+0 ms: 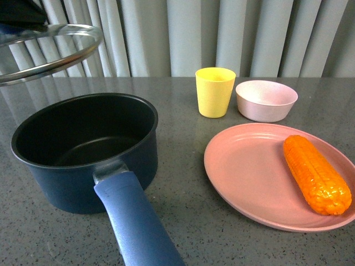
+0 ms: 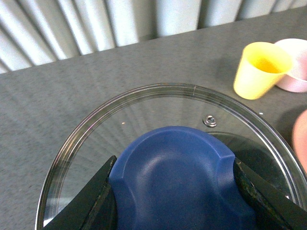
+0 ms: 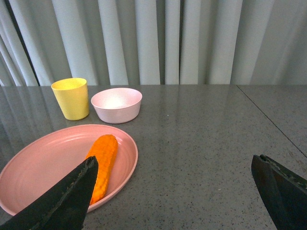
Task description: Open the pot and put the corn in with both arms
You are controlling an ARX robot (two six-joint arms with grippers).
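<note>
Plainly empty pot (image 1: 66,188), corn (image 1: 316,174) on plate (image 1: 244,166)

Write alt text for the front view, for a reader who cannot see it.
An open dark blue pot stands left on a grey table, its glass lid held in the air at the upper left. At the right an orange corn cob lies on a pink plate, with a yellow cup and a small pink bowl behind.
</note>
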